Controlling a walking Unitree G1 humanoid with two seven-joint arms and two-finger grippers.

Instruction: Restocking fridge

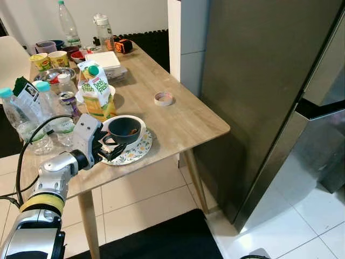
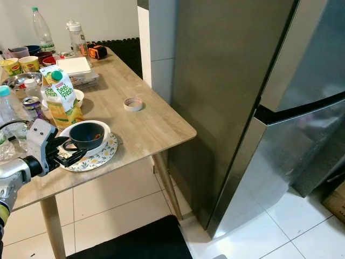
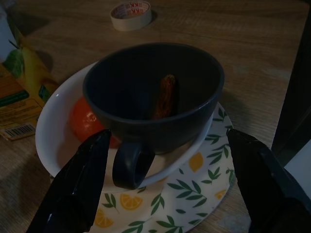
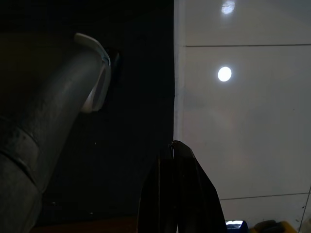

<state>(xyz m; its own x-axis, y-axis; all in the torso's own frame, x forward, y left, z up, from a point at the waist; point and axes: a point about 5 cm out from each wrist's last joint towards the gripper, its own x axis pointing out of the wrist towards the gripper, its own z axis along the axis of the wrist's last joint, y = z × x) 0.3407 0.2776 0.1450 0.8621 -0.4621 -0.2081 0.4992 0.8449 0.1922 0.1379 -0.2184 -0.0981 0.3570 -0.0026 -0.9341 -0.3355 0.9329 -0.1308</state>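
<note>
A dark blue cup [image 1: 125,129] sits in a white bowl [image 3: 53,131] on a leaf-patterned plate [image 1: 137,152], near the wooden table's [image 1: 183,121] front edge. A brown stick lies inside the cup, and an orange fruit [image 3: 82,119] rests in the bowl beside it. My left gripper [image 1: 111,147] is open above the plate, its fingers [image 3: 77,187] on either side of the cup's handle [image 3: 129,165] without touching it. A green and yellow juice carton [image 1: 97,91] stands just behind the bowl. The steel fridge [image 1: 259,97] stands closed to the right. My right gripper [image 4: 177,191] hangs shut over the floor.
Water bottles [image 1: 21,116], a can [image 1: 68,101], cups and bowls crowd the table's left and far end. A tape roll [image 1: 163,98] lies mid-table. A black mat [image 1: 161,237] covers the white tiled floor below the table's front edge.
</note>
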